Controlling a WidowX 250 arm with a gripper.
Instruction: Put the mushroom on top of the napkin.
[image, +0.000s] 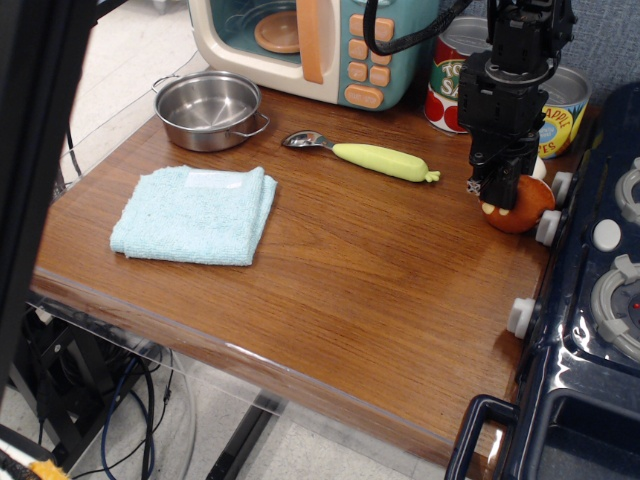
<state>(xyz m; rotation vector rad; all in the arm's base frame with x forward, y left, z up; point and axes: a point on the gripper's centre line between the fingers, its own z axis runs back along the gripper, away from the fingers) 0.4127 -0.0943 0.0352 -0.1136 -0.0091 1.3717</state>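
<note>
The mushroom (527, 207), with a reddish-brown cap and a bit of white stem showing, lies on the wooden table (360, 280) at the far right, next to the toy stove. My gripper (503, 186) hangs straight down over the mushroom's left upper side, its black fingers (497, 172) touching it. The jaws are seen edge-on, so I cannot tell whether they are open. The light blue folded napkin (195, 214) lies flat at the left of the table, far from the gripper, with nothing on it.
A yellow-green handled spoon (372, 157) lies between napkin and mushroom. A steel pot (210, 108) stands at the back left. A toy microwave (310, 40) and two cans (455, 75) stand at the back. A dark blue toy stove (600, 290) borders the right edge.
</note>
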